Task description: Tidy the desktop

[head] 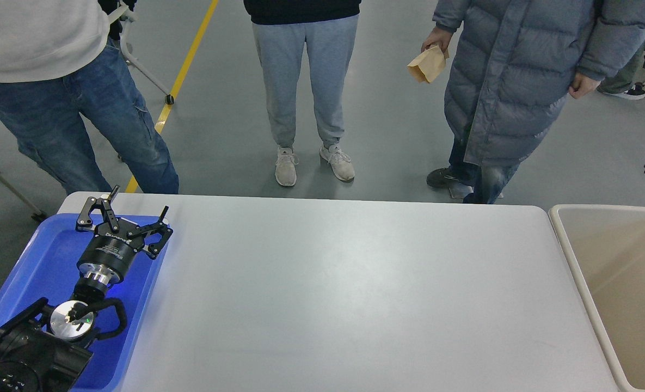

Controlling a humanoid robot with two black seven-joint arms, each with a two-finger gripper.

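Left pincer (137, 204) fingers spread wide, pinching nothing, hanging over far end of blue tray (39, 261) at table's left edge. Table (344, 294) fills lower middle of view, long axis left to right, far edge facing three standing people. Beige bin (616, 283) touching its right end.

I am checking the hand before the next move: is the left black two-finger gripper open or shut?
Open. The left black two-finger gripper has its fingers spread apart, nothing between them, above the blue plastic tray.
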